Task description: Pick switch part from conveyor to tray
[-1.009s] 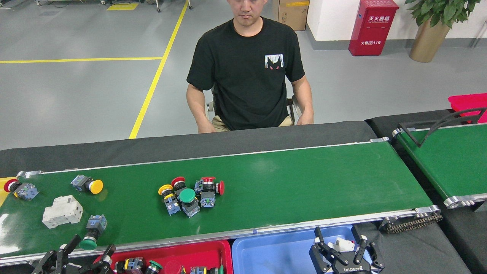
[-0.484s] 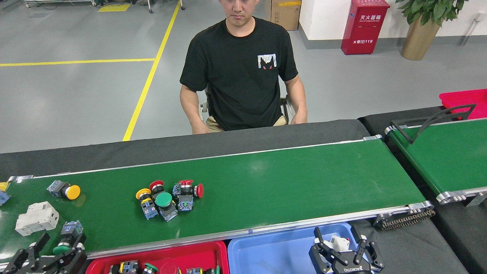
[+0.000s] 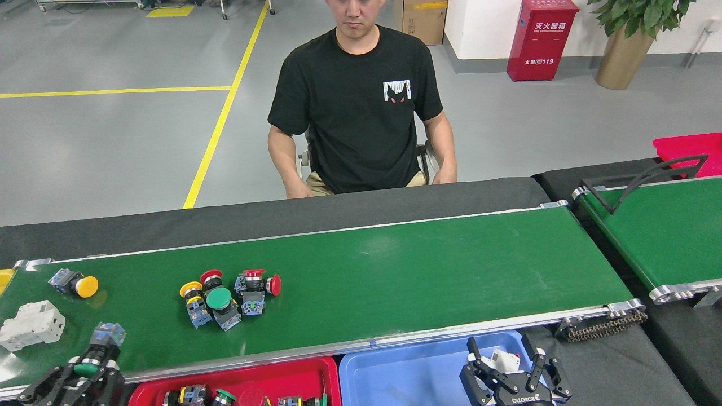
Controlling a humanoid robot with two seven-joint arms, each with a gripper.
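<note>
The conveyor (image 3: 423, 265) runs across the head view. At its near left edge a green-capped switch part (image 3: 101, 341) sits between the fingers of my left gripper (image 3: 79, 376), which is shut on its cap end. A cluster of several switch parts (image 3: 225, 296) lies left of centre, and a yellow-capped one (image 3: 76, 283) lies further left. The red tray (image 3: 293, 375) below the belt holds several switch parts. My right gripper (image 3: 507, 369) hangs open over the blue tray (image 3: 406, 372), above a white part (image 3: 503, 357) lying there.
A white block (image 3: 31, 324) lies on the belt at far left. A person (image 3: 361, 113) sits behind the conveyor, hands at the far side. A second green belt (image 3: 665, 237) with a black bar stands at right, a red bin (image 3: 688, 146) behind it.
The belt carried the cluster, the yellow-capped part and the white block leftwards. The green-capped part also moved left as my left gripper came up and closed around it. The right gripper barely moved.
</note>
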